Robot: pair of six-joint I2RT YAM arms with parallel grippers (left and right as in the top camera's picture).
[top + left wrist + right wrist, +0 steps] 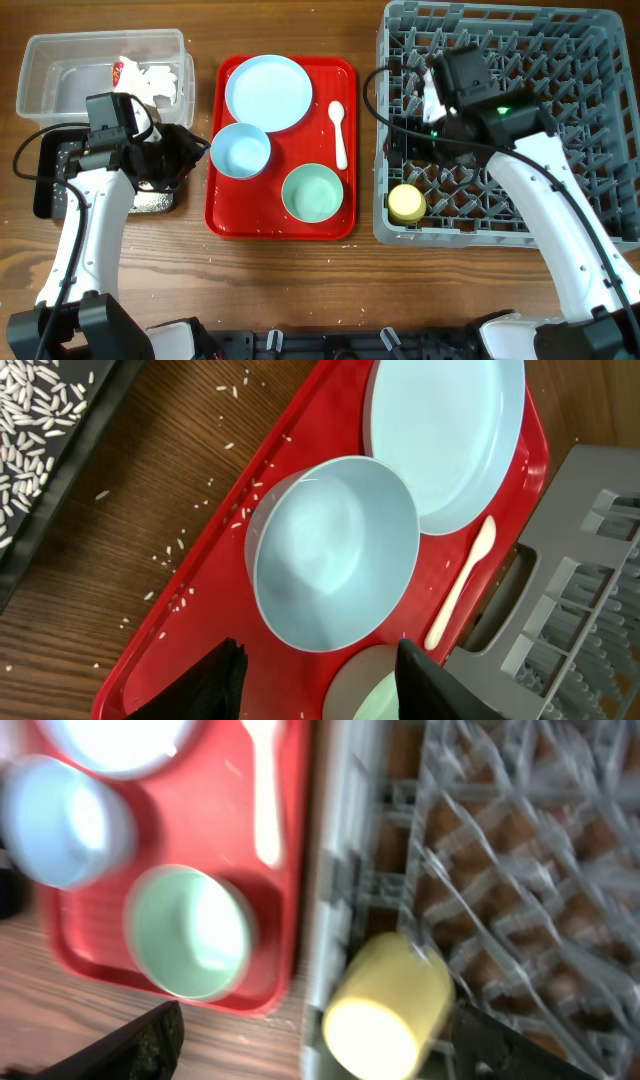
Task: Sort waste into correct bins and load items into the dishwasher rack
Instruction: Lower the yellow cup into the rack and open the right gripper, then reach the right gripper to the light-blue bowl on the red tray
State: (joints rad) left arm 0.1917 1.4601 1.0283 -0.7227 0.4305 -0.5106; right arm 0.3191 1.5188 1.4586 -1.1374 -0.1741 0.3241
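Note:
On the red tray point(225, 215) sit a pale blue plate point(268, 92), a pale blue bowl point(241, 150), a mint-green bowl point(312, 192) and a white spoon point(339, 130). My left gripper point(202, 149) is open and empty just left of the blue bowl point(335, 555), with its fingers point(320, 680) by the tray's left edge. The yellow cup point(406, 203) stands upside down in the front left corner of the grey rack point(600, 120). My right gripper point(428, 104) is open and empty above the rack, with the cup point(385, 1010) below its fingers point(315, 1045).
The clear tub point(40, 70) at the back left holds a red-and-white wrapper point(119, 70) and white napkins point(160, 80). The black tray point(45, 190) holds rice point(40, 410) and lies partly under my left arm. Loose grains dot the wood point(170, 550).

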